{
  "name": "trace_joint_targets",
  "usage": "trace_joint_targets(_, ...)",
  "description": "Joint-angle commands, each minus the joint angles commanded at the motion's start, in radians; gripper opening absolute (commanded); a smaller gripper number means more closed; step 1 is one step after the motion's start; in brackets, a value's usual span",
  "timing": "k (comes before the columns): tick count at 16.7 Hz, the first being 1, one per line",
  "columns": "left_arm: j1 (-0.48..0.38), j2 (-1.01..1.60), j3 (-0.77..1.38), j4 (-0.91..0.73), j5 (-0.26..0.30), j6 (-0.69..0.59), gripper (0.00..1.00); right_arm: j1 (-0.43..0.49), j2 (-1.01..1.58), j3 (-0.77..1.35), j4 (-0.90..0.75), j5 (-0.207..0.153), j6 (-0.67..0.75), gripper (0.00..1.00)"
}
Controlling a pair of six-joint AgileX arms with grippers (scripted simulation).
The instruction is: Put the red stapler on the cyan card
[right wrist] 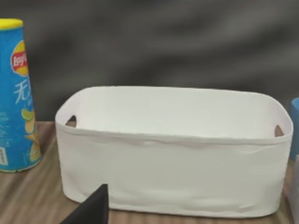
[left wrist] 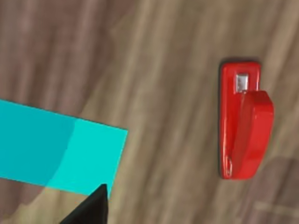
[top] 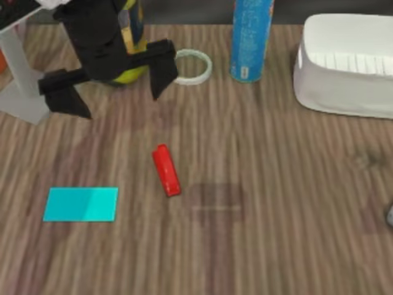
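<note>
The left gripper [top: 113,83] was held wide open and empty, above the table's far left. The red stapler [top: 166,170] lay mid-table, right of the cyan card [top: 81,204], apart. Being rigid, glossy, perhaps slippery, it would best be gripped across its long sides.

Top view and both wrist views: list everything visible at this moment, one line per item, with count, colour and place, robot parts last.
red stapler: 1, red, lying on the table near the middle, apart from the card
cyan card: 1, cyan, flat on the table at front left, nothing on it
chips can: 1, blue, upright at the back centre
white basket: 1, white, back right
white ring: 1, white, back, left of the can
yellow object: 1, yellow, back left, mostly hidden under the left arm
grey stand: 1, pale grey, far left
table: 1, brown wood grain
left gripper: 1, black, open, above the back left
right arm: out of the top view
</note>
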Motion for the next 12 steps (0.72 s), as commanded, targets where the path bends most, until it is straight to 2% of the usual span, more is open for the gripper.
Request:
trace_joint_targets(5, -0.063, 0.258, 0.272, -0.152, 0.003, -0.098, 1.00, 0.000, 0.000, 0.000, 0.000, 0.000, 0.000, 1.00)
trace_joint_targets(12, -0.069, 0.291, 0.312, -0.172, 0.004, -0.113, 1.00, 0.000, 0.000, 0.000, 0.000, 0.000, 0.000, 1.00)
